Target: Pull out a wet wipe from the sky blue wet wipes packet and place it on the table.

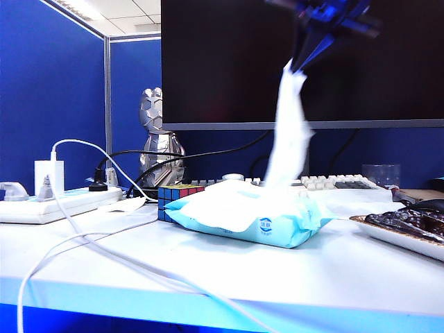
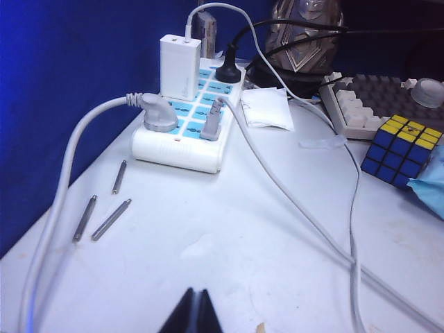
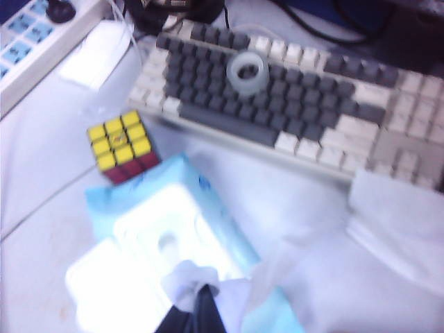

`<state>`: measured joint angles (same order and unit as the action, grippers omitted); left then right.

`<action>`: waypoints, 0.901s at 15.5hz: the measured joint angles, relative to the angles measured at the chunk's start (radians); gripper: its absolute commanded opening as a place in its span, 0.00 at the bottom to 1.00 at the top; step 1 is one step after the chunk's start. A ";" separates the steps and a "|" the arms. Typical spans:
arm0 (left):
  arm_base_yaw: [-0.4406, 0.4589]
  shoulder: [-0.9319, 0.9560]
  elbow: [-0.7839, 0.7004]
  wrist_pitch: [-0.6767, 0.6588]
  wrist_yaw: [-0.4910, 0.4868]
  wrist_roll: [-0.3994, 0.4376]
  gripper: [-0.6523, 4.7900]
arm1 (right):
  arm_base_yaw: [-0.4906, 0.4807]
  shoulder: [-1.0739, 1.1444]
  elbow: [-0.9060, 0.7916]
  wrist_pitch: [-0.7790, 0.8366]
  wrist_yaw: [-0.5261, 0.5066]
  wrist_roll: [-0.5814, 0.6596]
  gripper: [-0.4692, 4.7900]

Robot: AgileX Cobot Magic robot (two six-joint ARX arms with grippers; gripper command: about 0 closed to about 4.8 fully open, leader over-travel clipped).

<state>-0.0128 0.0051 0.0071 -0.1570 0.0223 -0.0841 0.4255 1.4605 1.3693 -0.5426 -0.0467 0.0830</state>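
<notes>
The wet wipe [image 1: 288, 132] hangs stretched almost upright — long axis vertical, its top pinched in the closed fingers of the right gripper [image 1: 305, 59], its lower end at the wet wipes packet [image 1: 250, 211] lying flat on the table [image 1: 208, 270]. The right arm reaches down from above, blurred. The right wrist view shows most of the keyboard [image 3: 291, 97]; the left wrist view shows the left gripper [image 2: 195, 305] closed, above the table, well short of the power strip [image 2: 187, 118].

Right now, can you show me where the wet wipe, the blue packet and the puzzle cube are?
wet wipe [image 1: 290, 132]: exterior view, middle of the stretched white sheet.
wet wipes packet [image 1: 277, 232]: exterior view, sky blue front side by the logo.
puzzle cube [image 2: 404, 149]: left wrist view, its blue side face.
</notes>
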 measured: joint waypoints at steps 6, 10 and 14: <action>0.000 0.000 0.000 0.000 0.000 0.000 0.12 | 0.000 -0.143 0.000 -0.227 -0.008 0.002 0.08; 0.000 0.000 0.000 0.000 0.000 0.000 0.12 | 0.000 -0.166 0.000 -0.448 -0.084 0.000 0.08; 0.000 0.000 0.000 0.000 0.000 0.000 0.12 | 0.000 -0.163 0.000 -0.575 -0.085 -0.009 0.08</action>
<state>-0.0128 0.0051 0.0071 -0.1570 0.0223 -0.0837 0.4255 1.2972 1.3697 -1.1172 -0.1318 0.0738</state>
